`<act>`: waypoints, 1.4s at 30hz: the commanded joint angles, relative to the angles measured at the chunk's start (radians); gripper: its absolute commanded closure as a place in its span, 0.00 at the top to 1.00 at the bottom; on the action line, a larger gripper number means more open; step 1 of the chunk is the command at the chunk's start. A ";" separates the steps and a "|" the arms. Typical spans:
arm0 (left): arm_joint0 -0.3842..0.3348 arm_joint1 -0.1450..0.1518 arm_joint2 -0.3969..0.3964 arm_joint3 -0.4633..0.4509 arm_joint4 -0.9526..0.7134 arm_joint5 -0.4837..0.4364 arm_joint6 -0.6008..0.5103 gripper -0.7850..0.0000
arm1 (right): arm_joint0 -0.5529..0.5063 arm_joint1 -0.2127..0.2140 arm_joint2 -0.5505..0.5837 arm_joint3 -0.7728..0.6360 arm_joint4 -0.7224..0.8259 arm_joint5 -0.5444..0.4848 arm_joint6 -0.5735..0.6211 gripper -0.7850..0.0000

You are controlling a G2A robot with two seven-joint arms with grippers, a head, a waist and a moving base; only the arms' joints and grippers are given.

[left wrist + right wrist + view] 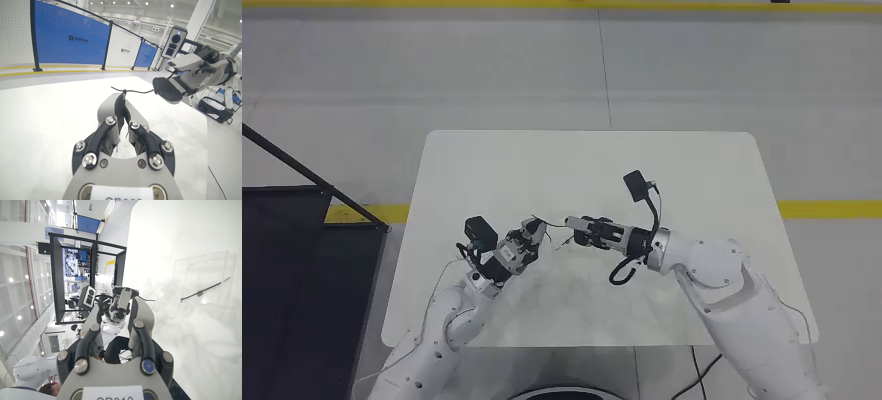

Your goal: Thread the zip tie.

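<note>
Both arms are over the table, a little toward 9 o'clock of its middle, with the right end effector at 3 o'clock of the left end effector. The left is pinched shut on the zip tie, its head just proud of the fingertips. A strap runs crosswise through the head, its tip out on the side away from the right end effector. The right is about half open. The strap meets the edge of its lower pad, touching or just short, cannot tell. Judgement: the insertion looks made, and the step in hand is drawing the strap through. The next move calls for a firm pinch on the strap, then a straight feed or pull in line with the head while the left stays steady.
</note>
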 commanded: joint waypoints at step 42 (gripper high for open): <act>-0.024 -0.038 0.036 -0.059 -0.389 0.046 -0.173 0.00 | 0.177 -0.021 -0.117 0.331 -0.157 -0.437 0.053 0.83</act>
